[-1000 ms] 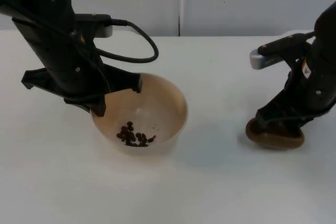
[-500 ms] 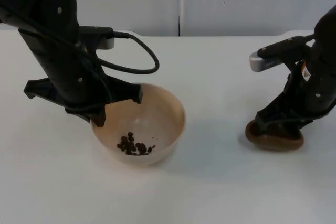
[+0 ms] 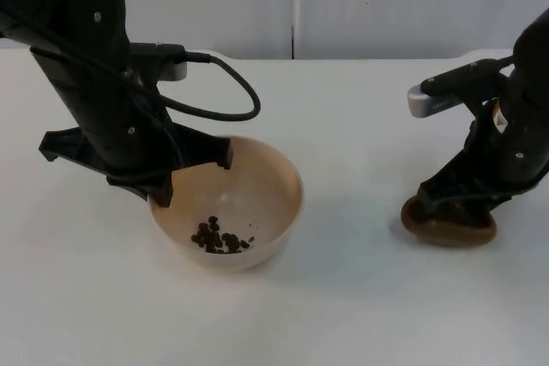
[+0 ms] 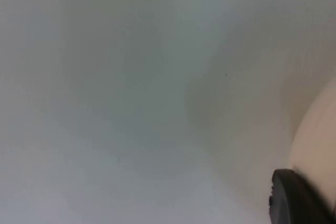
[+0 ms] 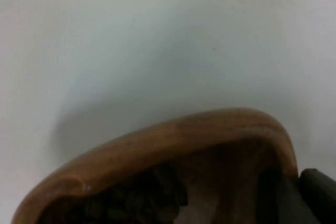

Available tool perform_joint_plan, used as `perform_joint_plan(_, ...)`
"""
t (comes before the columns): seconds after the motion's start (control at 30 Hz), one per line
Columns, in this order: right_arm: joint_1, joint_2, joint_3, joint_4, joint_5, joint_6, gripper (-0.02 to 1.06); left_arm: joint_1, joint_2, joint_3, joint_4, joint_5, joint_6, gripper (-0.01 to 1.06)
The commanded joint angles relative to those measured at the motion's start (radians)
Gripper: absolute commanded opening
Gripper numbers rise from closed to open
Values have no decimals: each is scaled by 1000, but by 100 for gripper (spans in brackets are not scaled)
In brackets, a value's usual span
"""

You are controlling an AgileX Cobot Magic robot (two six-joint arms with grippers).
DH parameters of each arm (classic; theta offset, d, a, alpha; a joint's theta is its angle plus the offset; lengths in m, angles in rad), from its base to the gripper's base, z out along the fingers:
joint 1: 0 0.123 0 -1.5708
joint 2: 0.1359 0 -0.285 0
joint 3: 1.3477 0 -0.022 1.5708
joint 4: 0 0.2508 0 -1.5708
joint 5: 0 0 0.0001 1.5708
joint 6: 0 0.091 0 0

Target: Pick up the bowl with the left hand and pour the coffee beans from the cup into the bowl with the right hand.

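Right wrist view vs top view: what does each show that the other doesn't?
Right wrist view alone: coffee beans lying inside the brown wooden cup, whose inside the right arm hides from above.

Top view alone: the cream bowl with a small pile of beans at its bottom, the left gripper at the bowl's rim, the right gripper down on the cup, and the grey partition wall.

Both: the cup and the white table.
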Motion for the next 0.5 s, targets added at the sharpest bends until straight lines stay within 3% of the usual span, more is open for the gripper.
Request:
perform_joint_plan(0.0, -4, -3, 4, -3, -3, 3, 0, -4, 1, -4, 8, 1, 2, 3)
perform_joint_plan(0.07, -4, -3, 4, -3, -3, 3, 0, -4, 1, -4, 8, 1, 2, 6)
perform_joint_plan(0.13, -4, -3, 4, -3, -3, 3, 0, -4, 1, -4, 8, 1, 2, 21)
perform_joint_plan(0.17, -4, -3, 4, -3, -3, 3, 0, -4, 1, -4, 8, 1, 2, 21)
perform_joint_plan(0.3, -4, -3, 4, -3, 0, 3, 0, -4, 1, -4, 8, 1, 2, 42)
perform_joint_plan(0.47, -4, -3, 4, -3, 0, 7, 0, -4, -1, -4, 4, 5, 2, 48)
